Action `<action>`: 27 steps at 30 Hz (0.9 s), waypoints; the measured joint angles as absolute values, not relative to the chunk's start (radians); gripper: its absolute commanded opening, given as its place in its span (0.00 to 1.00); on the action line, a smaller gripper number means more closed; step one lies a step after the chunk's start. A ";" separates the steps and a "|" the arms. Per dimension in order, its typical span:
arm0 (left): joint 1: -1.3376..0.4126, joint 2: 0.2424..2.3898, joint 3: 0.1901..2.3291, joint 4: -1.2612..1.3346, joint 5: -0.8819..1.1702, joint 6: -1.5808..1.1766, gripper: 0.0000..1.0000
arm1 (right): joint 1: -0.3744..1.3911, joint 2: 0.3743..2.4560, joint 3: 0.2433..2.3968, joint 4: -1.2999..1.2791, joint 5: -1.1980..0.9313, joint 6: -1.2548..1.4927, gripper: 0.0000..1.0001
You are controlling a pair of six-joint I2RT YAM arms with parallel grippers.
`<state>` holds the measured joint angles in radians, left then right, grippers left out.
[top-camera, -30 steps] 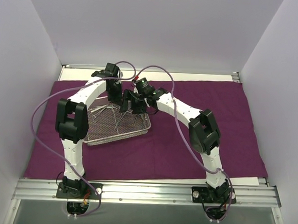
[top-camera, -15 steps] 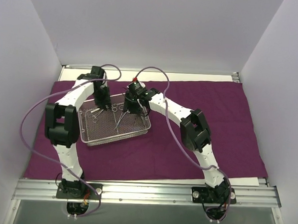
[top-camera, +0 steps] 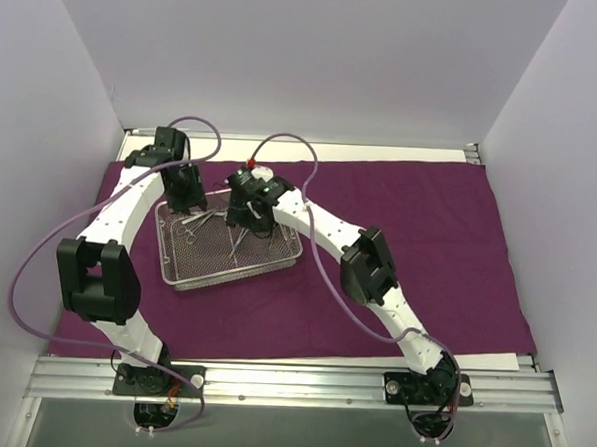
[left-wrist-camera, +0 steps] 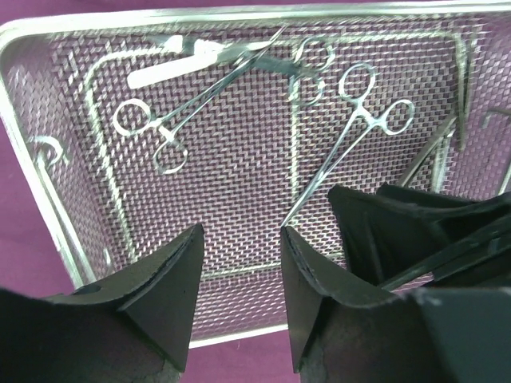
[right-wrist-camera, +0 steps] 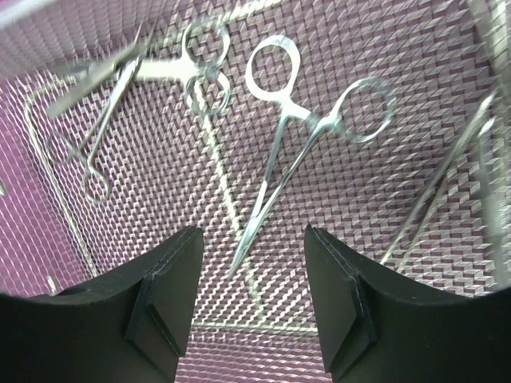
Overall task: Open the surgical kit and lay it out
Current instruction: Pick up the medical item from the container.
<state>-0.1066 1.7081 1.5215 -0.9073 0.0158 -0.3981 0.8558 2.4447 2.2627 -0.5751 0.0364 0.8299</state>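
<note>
The silver wire-mesh tray sits on the dark purple cloth, which is spread flat. Several steel ring-handled forceps and scissors lie in the tray. My left gripper hangs over the tray's far left end, and my right gripper is over its far middle. The left wrist view shows the left gripper open and empty above the mesh, with a pair of forceps just beyond it. In the right wrist view the right gripper is also open and empty, and the tip of one pair of forceps points between its fingers.
White walls close in the left, back and right. A metal rail with both arm bases runs along the near edge. Purple cables loop above the arms. The right gripper's black body sits close beside the left gripper's right finger.
Both arms have swung left over the tray. The left gripper has drawn away from the right one to the tray's far left end, and its jaws have opened.
</note>
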 measured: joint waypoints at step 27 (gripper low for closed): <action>0.068 1.521 1.331 -0.886 0.061 -0.416 0.52 | 0.953 2.680 2.555 -0.799 0.215 0.807 0.31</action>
